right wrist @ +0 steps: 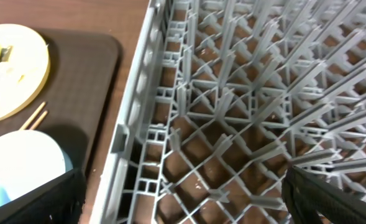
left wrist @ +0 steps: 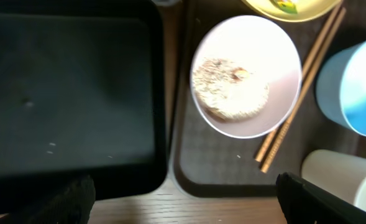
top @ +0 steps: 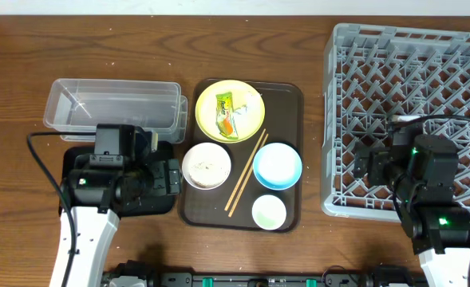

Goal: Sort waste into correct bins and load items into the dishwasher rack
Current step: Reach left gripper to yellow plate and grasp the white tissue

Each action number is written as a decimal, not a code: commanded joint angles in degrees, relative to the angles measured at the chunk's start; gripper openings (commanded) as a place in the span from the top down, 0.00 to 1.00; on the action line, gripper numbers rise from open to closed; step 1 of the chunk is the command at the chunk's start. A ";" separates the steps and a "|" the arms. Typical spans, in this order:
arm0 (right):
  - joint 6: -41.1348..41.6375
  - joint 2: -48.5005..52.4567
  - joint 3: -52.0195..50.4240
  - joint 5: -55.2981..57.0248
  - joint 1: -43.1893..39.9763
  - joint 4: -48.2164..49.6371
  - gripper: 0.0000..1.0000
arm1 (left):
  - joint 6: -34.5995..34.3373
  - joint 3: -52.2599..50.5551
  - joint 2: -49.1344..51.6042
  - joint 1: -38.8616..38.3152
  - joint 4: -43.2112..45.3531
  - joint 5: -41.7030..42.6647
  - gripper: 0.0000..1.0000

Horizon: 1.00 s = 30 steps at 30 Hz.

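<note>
Both arms show fingers spread wide, nothing held. The left gripper (left wrist: 186, 199) hovers over the black tray (left wrist: 64, 93), just beside the white bowl (left wrist: 266, 43) with its rice (left wrist: 229, 87). The right gripper (right wrist: 183, 199) hangs over the dishwasher rack (right wrist: 232, 93). Nothing looks sorted yet; the wrapper (top: 227, 114) lies on the yellow plate (top: 250, 100). The bowl looks the likeliest first pick: pinch its rim, lift it level, tip slowly so grains don't scatter, and mind the chopsticks (left wrist: 294, 99) alongside.
</note>
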 commanded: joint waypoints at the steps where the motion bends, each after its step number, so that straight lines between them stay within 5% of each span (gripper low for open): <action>1: 0.83 -0.24 1.51 -1.95 0.42 0.11 0.01 | -0.15 1.42 -0.04 0.24 1.46 3.80 0.04; 13: 0.83 -0.37 1.51 -2.12 0.42 0.17 0.01 | 1.22 7.28 5.33 -0.70 16.65 4.63 0.06; 30: 0.83 -0.35 1.49 -2.12 0.42 0.17 0.01 | 8.72 12.52 28.92 -14.97 47.71 -4.96 0.05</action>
